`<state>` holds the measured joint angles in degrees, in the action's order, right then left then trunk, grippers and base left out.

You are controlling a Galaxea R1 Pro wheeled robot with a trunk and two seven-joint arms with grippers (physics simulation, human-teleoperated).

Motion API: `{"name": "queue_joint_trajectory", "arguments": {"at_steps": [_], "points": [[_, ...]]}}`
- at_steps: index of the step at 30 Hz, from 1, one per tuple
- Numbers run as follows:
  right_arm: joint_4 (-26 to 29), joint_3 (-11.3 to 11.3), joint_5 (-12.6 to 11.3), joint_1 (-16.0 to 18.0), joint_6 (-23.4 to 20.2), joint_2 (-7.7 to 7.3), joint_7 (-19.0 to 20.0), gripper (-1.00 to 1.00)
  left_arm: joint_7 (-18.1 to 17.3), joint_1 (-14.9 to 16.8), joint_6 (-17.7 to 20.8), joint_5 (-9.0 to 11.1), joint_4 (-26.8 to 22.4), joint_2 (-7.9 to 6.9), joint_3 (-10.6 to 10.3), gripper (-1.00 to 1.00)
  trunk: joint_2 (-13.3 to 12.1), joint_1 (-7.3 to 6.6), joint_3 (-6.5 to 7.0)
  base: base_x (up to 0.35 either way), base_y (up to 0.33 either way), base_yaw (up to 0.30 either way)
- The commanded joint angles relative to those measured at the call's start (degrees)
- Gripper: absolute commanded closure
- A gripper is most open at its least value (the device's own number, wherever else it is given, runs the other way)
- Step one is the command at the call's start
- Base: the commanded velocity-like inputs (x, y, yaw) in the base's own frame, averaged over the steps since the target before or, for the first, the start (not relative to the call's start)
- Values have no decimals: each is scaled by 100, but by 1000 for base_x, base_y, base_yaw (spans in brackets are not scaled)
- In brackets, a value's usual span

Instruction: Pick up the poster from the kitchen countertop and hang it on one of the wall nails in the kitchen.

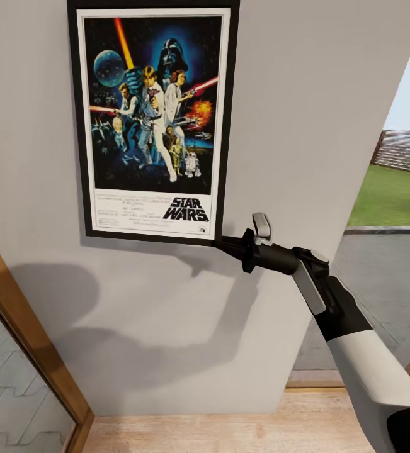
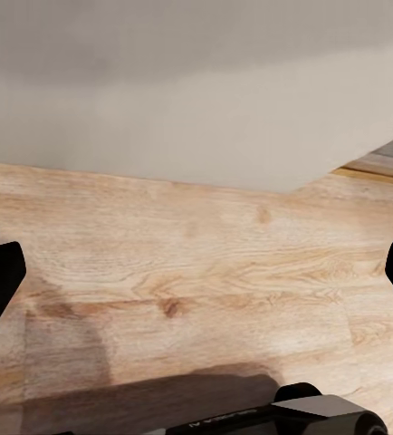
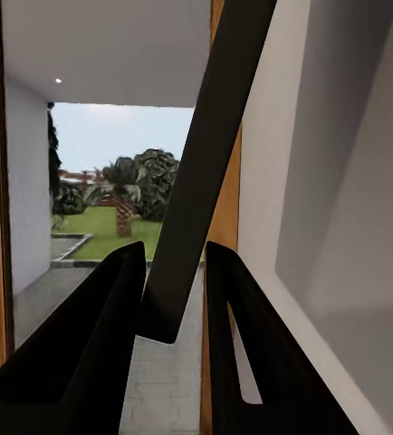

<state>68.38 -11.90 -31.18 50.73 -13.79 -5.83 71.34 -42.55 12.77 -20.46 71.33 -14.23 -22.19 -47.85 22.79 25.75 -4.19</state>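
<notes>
The poster (image 1: 152,119) stands upright just off the light-grey wall (image 1: 305,94), its top edge cut off by the head view's upper border. My right gripper (image 1: 220,242) is shut on the poster's lower right corner. In the right wrist view the thin black frame edge of the poster (image 3: 206,163) runs between the two dark fingers (image 3: 106,335) of my right gripper (image 3: 174,263). My left gripper (image 2: 196,272) hangs open over the wooden floor (image 2: 187,263), with nothing between its fingers. The kitchen countertop is out of view.
A wooden door frame (image 1: 22,327) with a glass pane runs down the left. Right of the wall's corner, an opening looks out on pavement and a lawn (image 1: 390,195). Wooden floor (image 1: 230,428) lies at the wall's foot.
</notes>
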Motion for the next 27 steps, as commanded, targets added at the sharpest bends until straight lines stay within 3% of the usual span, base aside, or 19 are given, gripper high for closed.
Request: {"name": "queue_joint_trajectory", "arguments": {"at_steps": [1,27], "points": [[-4,-14,-55,7,-62,-8,3,100,-8,7,-26,47,-1,-3,-49,-100,13,4,-13,0,0,0],[-3,-14,-55,7,-62,-10,11,100,-8,7,-26,47,-1,-5,-49,-100,13,4,-13,0,0,0]]}}
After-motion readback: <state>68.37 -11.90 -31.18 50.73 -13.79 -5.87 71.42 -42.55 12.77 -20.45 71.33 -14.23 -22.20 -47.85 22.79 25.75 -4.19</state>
